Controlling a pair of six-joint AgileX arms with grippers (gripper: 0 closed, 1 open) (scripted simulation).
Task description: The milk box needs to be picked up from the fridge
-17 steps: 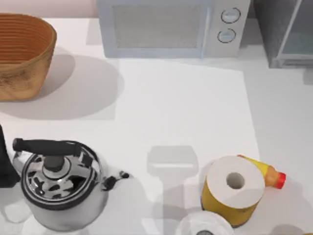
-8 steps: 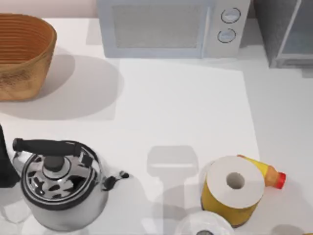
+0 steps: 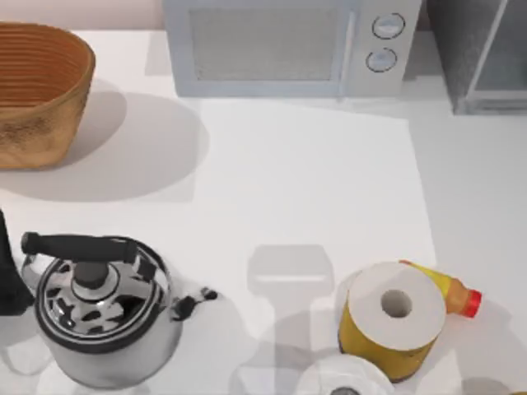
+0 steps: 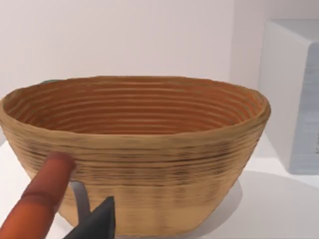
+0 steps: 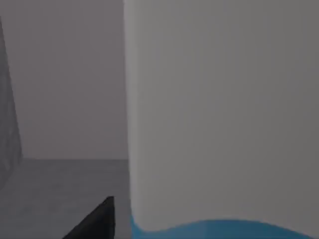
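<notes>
White tabletop fills the overhead view, with a pale wall along the far edge. At 12 o'clock stands a white microwave with two round dials; at 2 o'clock, in the far corner, stands the fridge, dark grey with a pale glassy door in a light frame. A woven basket sits at 10 o'clock, a steel kettle at 8 o'clock, and at 5 o'clock a paper roll stands touching a yellow bottle lying on its side. The right wrist view looks into a grey interior, apparently the fridge, where the milk box looms very close, white above with a sky-blue band lower down; one dark tip of the right gripper lies just beside it. I cannot tell whether these jaws are open or closed. The left gripper is parked facing the basket, and its jaws cannot be judged either. By my reading, the reach into the fridge is done, while the grasp and lift-out are not shown as complete. Room inside looks tight: a grey wall stands near the carton. The middle tabletop is open for withdrawing.
</notes>
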